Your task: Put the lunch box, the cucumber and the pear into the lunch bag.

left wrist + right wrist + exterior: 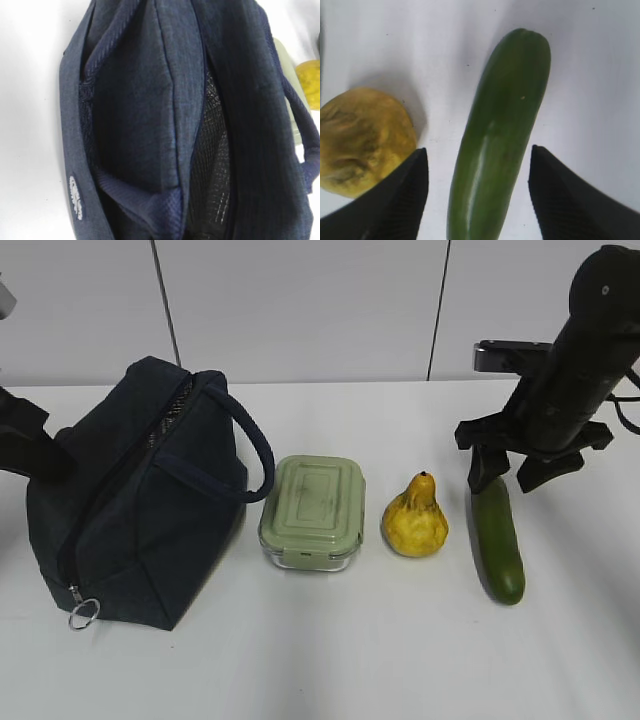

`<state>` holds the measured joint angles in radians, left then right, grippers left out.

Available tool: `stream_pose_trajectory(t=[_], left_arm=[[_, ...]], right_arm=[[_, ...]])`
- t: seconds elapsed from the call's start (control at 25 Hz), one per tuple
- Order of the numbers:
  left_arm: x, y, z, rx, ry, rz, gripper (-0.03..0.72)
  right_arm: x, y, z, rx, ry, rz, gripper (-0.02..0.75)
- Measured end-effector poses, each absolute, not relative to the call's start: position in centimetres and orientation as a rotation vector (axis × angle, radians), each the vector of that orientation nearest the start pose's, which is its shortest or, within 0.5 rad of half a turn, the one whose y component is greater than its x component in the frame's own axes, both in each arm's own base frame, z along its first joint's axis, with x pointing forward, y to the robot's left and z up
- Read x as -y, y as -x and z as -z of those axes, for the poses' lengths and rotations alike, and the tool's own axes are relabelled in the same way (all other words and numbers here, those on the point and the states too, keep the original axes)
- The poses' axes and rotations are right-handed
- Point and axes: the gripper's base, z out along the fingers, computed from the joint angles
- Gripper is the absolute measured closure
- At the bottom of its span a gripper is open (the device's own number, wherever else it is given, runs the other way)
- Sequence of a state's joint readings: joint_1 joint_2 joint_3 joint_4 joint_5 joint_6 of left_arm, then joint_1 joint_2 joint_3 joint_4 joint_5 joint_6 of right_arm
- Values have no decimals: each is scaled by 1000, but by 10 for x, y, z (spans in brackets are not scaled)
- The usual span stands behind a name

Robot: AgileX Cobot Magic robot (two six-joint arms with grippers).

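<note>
Metal ring pull [84, 614] on the dark navy fabric lunch bag [130, 510] sits nearest, at the bag's front corner on the white desk [350, 660]. Bag slumps; zipper looks open. Left end effector is at the bag's left side and closed, apparently pinching fabric; what exactly it grips I cannot tell. Right end effector [477, 200] stands open, ribbed black fingers [400, 200] astride the long, smooth, dark green cucumber [500, 140], not touching. Bumpy yellow pear [416, 518] lies just beside it; the sage-green-lidded clear lunch box [313, 512] sits between pear and bag. Judgement: lower squarely and close mid-length, since glossy skin may slip; keep the left finger clear of the pear.
</note>
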<state>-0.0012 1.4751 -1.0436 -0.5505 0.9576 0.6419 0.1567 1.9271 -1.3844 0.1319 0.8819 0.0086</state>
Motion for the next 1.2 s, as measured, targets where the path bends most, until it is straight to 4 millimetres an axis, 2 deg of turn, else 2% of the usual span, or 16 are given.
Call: stream_pose_trajectory(t=[0.48,0.6,0.72,0.84,0.92,1.0,1.12,1.2], left_arm=[[39,-283,-267,-2639,-509,523,701],[39,-283,-267,-2639,-509,523,701],[39,-283,-267,-2639,-509,523,701],[39,-283,-267,-2639,-509,523,701],[39,-283,-267,-2639,-509,523,701],[39,-283,-267,-2639,-509,522,701],[39,-283,-267,-2639,-509,522,702],[39,-283,-267,-2639,-509,522,702]], right_arm=[[-72,-401,-141,-3084,68,-154,253],[-72,-401,-138,-3106,91,-141,327],[-71,-400,-141,-3108,125,-126,363],[-71,-401,-168,-3045,155,-127,364],[-72,-400,-201,-2965,179,-151,364],[-80,-397,-239,-2865,217,-246,364],[-113,-386,-293,-2682,347,-485,364],[-149,-376,-319,-2552,480,-662,364]])
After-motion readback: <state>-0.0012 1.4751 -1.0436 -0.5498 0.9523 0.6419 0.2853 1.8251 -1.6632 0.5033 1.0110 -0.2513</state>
